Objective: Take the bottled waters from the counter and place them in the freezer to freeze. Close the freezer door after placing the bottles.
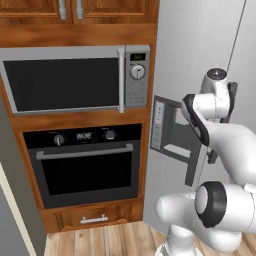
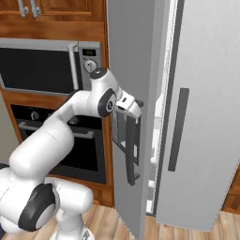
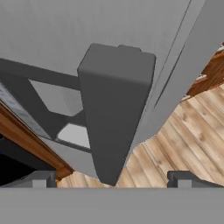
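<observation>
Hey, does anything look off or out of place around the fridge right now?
Only that the freezer door stands slightly ajar, a gap showing along its edge. The open gripper sits at its dark handle. Nothing looks spilled or damaged.

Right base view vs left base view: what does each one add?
Right base view: the light-grey freezer door stands ajar, white inner shelves show in the gap, plus the second grey door with its dark handle.
Left base view: the brown wooden drawer under the black-glass oven.
Both: silver microwave, oven, white arm, the door's dark bar handle.
</observation>
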Available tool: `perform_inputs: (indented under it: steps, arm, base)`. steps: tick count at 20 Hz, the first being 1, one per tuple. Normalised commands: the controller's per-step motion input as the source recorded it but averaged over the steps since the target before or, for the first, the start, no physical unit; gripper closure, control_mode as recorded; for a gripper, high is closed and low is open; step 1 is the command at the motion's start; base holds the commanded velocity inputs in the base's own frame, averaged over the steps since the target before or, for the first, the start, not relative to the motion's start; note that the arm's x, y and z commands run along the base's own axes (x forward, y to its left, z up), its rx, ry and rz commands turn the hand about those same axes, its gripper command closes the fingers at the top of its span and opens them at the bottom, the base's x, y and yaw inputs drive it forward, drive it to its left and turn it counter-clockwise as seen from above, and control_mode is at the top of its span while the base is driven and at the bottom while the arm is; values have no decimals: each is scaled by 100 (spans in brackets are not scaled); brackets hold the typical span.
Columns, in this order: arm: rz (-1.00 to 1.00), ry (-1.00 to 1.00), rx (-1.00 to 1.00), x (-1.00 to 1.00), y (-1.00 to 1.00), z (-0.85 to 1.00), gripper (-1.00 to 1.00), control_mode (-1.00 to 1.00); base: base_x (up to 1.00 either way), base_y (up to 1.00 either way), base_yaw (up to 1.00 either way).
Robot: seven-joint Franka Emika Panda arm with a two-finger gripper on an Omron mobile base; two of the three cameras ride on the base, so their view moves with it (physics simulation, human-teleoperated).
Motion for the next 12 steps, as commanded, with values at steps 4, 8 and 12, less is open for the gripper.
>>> perform_inputs:
  steps: [4,8,12]
  arm:
    - [0,4,0,34,-8,-11,-100,-100]
    - [0,1,0,20,-27,-22,-100,-100]
    - [0,0,0,9,-33,-20,-100,-100]
  base:
    - [0,0,0]
    - [0,0,0]
    - [0,0,0]
